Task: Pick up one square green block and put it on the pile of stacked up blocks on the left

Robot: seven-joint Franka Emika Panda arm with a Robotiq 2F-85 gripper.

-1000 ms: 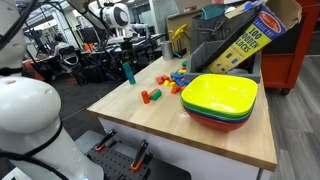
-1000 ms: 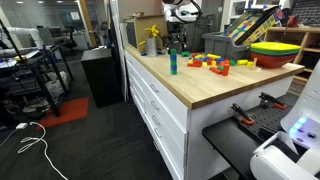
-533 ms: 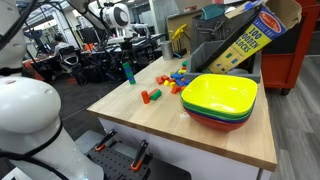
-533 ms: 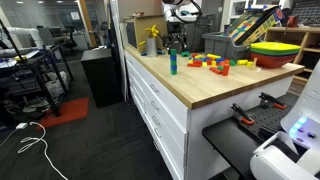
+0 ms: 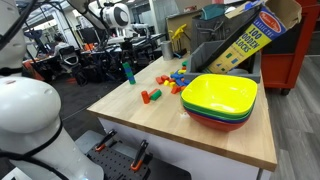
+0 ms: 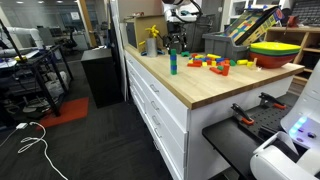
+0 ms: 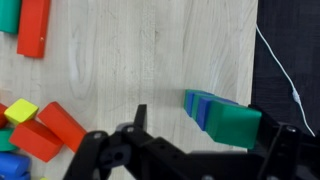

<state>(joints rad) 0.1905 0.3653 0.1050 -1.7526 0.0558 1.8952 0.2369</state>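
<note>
The gripper (image 7: 206, 122) hangs with jaws wide apart, holding nothing. The pile (image 7: 222, 116) stands right below it, between the fingers, its top block green. A loose green block (image 7: 8, 12) lies well away from the gripper, at the wrist view's upper left corner, touching a red block (image 7: 33, 28)

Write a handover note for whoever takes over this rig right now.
Claw: open, empty, above the pile of stacked up blocks.
Pile: upright, with a green top block.
Loose blocks: jumble near the bowls; one green block lies beside a red block.
Done: cannot tell whether the top green was just placed.
Left: if not, grasp a green block and stack it.
</note>
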